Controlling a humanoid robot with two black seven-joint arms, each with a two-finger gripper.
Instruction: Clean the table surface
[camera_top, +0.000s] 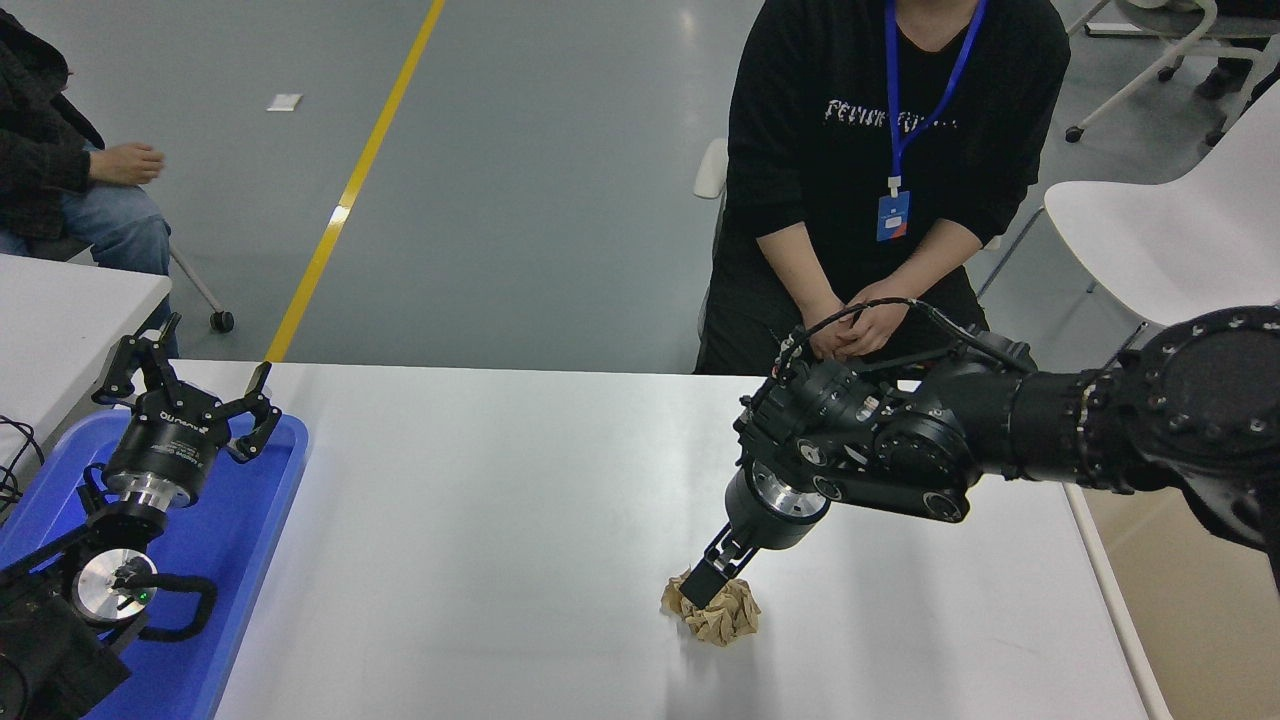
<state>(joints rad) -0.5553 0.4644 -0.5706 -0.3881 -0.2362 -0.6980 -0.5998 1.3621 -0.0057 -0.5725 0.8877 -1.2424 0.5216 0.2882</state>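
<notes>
The table surface (480, 520) is a wide glossy white top. A crumpled brown paper ball (728, 618) lies on it, right of centre and near the front. My right gripper (706, 590) reaches in from the right and points steeply down, its tip touching the top left of the ball. From this angle I cannot see whether it is open or shut. My left gripper (190, 372) is parked open at the lower left, above a blue tray (250, 520).
A beige bin (1180, 600) stands off the table's right edge, partly behind my right arm. A person (880, 150) sits at the far side with hands clasped just beyond the edge. A white chair (1170, 240) is at the right, a smaller white table (60, 310) at the left.
</notes>
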